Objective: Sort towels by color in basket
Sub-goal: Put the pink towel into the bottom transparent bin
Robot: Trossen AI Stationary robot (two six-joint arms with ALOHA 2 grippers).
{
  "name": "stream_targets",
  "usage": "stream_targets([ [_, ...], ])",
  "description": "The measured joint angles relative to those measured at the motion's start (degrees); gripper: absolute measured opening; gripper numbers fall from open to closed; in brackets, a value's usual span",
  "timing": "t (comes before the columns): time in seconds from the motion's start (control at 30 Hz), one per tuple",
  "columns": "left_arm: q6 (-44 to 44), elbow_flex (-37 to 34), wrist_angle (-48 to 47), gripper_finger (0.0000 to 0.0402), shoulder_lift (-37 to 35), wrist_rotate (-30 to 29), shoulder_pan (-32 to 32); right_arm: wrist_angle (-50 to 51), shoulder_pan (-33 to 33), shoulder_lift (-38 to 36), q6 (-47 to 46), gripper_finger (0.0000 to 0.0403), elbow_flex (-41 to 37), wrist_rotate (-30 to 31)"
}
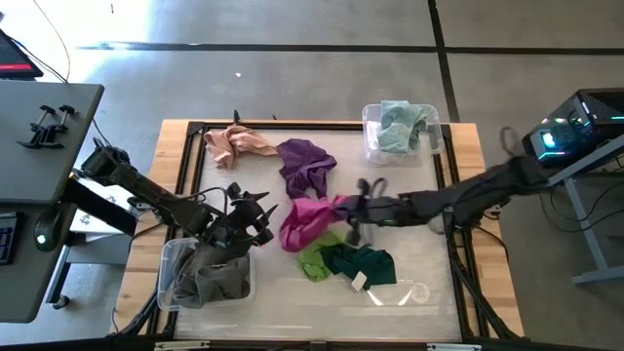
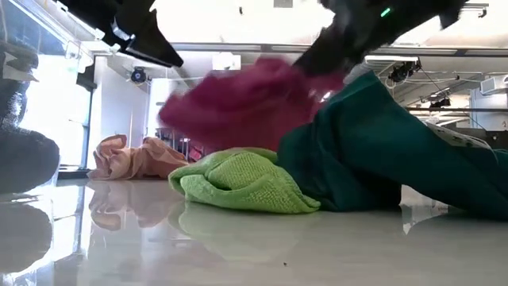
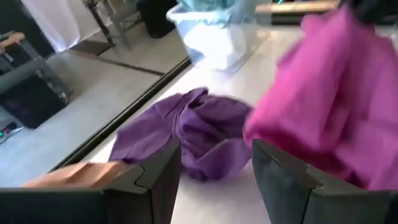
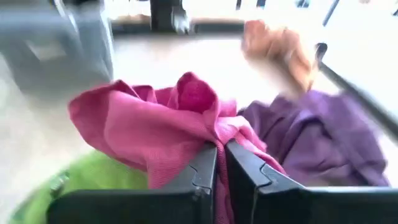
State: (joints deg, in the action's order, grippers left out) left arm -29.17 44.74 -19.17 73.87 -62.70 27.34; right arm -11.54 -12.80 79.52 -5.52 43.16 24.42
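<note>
Lime towel (image 2: 238, 183) lies closest to the low camera, crumpled flat on the white tabletop (image 1: 292, 283), with the dark green towel (image 2: 381, 151) heaped against it on one side; from above the two sit together near the table's front middle, the lime towel (image 1: 314, 261) touching the dark green towel (image 1: 363, 263), which shows a white tag. Just above them hangs the magenta towel (image 1: 307, 222), lifted off the table by the right gripper (image 1: 349, 210), whose fingers are pressed together on a fold of it, as the right wrist view shows with the magenta towel (image 4: 155, 130) bunched between the nearly touching fingers (image 4: 199, 174). Behind it, toward the table's far side, the purple towel (image 1: 307, 164) lies loose, and the peach towel (image 1: 237, 144) lies beside it near the far left corner. A clear bin (image 1: 372, 146) at the far right holds a pale teal towel (image 1: 402, 125). Another clear bin (image 1: 168, 283) at the front left holds a grey towel (image 1: 219, 278), and the left gripper (image 1: 249, 222) hangs over that bin's inner edge, its fingers (image 3: 155, 180) spread apart with nothing between them.
</note>
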Motion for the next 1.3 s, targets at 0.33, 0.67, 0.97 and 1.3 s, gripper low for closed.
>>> stream_targets([
  [0.33, 18.61, 0.03, 15.32, 0.0181, 1.35, -0.07, 1.02, -22.9, -2.54, -11.26, 7.87, 0.0012, -13.46, -0.98],
  [0.67, 50.79, 0.09, 47.67, 0.0181, 14.0, 15.45, -1.52, -39.19, -1.31, -6.49, 1.43, 0.0012, -22.13, -0.82],
  [0.97, 68.62, 1.84, 71.26, 0.0214, 24.49, 25.28, -9.68, -40.54, 0.47, -0.06, 1.22, 0.0012, -17.67, -3.9],
  [1.3, 54.11, 2.91, 68.7, 0.0278, 26.5, 43.09, -15.79, -51.22, 0.39, 3.07, 4.26, 0.0012, -16.12, -16.86],
])
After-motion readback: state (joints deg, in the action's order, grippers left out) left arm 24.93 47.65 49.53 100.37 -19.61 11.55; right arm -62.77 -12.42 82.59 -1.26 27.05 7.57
